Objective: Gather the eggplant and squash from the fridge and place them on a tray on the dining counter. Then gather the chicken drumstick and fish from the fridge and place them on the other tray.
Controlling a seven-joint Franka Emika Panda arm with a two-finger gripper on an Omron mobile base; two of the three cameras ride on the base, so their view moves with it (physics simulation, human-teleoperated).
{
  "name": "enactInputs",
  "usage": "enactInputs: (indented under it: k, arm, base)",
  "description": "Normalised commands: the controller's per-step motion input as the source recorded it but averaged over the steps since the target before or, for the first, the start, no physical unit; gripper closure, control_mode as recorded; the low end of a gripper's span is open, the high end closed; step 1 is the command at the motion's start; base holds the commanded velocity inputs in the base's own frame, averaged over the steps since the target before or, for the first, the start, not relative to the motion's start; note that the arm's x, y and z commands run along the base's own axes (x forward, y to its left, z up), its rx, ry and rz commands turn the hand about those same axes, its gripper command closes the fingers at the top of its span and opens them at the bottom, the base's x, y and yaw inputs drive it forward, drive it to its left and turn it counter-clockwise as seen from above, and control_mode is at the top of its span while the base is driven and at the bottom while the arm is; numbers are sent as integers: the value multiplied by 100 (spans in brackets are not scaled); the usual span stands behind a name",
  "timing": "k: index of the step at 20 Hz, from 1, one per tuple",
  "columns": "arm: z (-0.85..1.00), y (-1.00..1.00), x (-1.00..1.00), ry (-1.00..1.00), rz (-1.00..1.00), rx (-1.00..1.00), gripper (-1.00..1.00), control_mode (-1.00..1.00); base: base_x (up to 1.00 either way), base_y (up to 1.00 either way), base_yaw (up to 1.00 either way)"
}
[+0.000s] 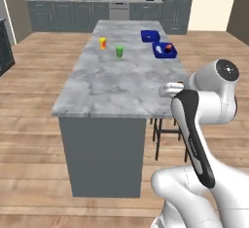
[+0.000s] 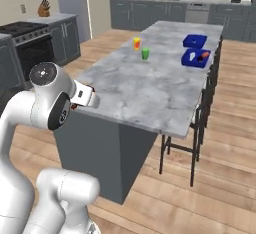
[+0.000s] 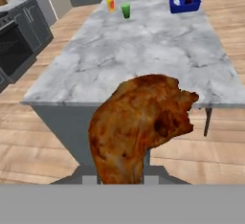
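Note:
A browned chicken drumstick (image 3: 141, 127) sits right in front of the hand camera, and my gripper (image 3: 119, 177) is shut on its lower end; the fingertips are hidden behind the meat. The hand (image 1: 168, 90) hovers just short of the middle of the marble dining counter's near edge. Two blue trays stand at the counter's far right. The farther tray (image 1: 150, 35) looks bare. The nearer tray (image 1: 164, 50) holds a pale thing and an orange-red thing, both too small to name. The fridge and the fish are out of view.
An orange-yellow cup (image 1: 102, 43) and a green cup (image 1: 119, 51) stand on the counter's far left part. Dark stools (image 2: 200, 123) line the counter's right side. A black stove (image 2: 25, 40) stands to the left, and grey cabinets run along the back wall.

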Motion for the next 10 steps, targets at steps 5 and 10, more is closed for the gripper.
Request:
enactInputs:
  k: [5, 10]
  arm:
    - [0, 0, 0, 0, 0, 0, 100, 100]
    - [0, 0, 0, 0, 0, 0, 100, 100]
  base:
    - [13, -100, -7]
    - [24, -100, -5]
